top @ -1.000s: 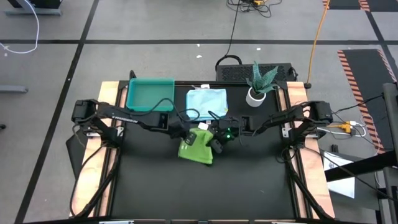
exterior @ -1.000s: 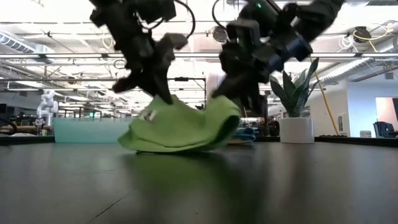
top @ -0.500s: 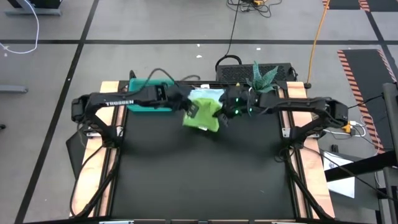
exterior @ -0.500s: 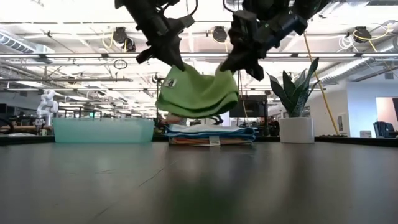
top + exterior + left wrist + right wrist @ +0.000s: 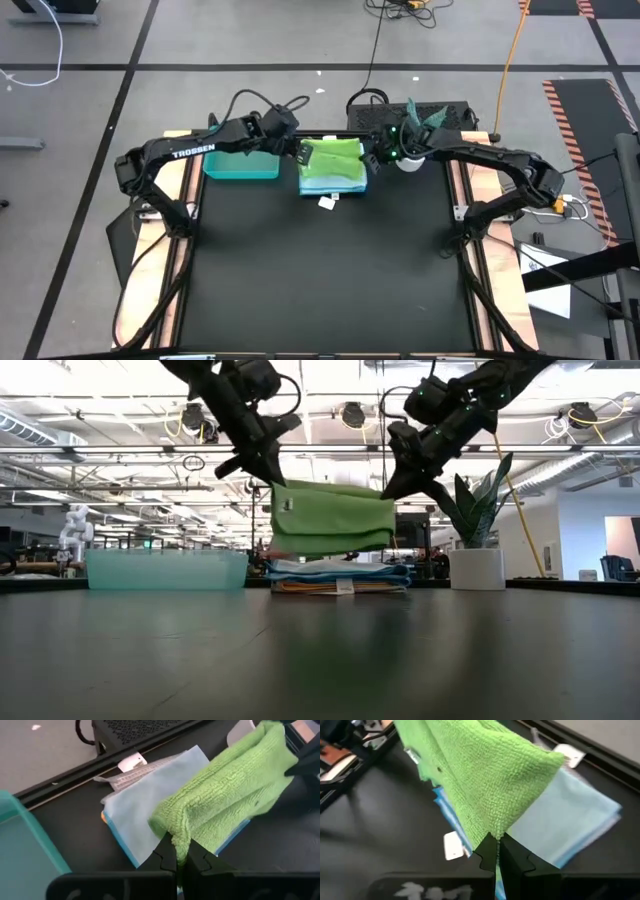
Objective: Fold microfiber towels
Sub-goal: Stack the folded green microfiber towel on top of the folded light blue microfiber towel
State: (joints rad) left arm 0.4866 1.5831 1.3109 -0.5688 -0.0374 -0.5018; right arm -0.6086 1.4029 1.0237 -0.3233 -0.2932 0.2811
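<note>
A green towel (image 5: 335, 160), folded over, hangs stretched between my two grippers above a stack of folded towels (image 5: 335, 573) at the table's far middle. The stack's top towel is pale blue (image 5: 145, 795), with blue and orange layers and white tags below it. My left gripper (image 5: 303, 153) is shut on the green towel's left end. My right gripper (image 5: 372, 158) is shut on its right end. My left gripper pinches the green towel's upper left corner (image 5: 174, 831) between its two fingers, over a thick folded edge of several layers. It comes slanting down from the table's left. The towel hangs below the fingers, clear of the table, just above the stack. My right gripper pinches the green towel's upper right corner (image 5: 501, 827) between its two fingers, at a folded point of the cloth. It comes slanting down from the table's right. The top edge runs nearly straight across to the other gripper.
A teal tray (image 5: 240, 165) stands left of the stack at the far edge. A potted plant (image 5: 415, 135) stands just right of my right gripper. The black table (image 5: 320, 280) stretches toward the near edge.
Both grippers have risen and gone toward the table's far edge, staying shut on the green towel. The towel, which lay bunched on the table's middle, is lifted clear. It now hangs spread between them over the stack.
</note>
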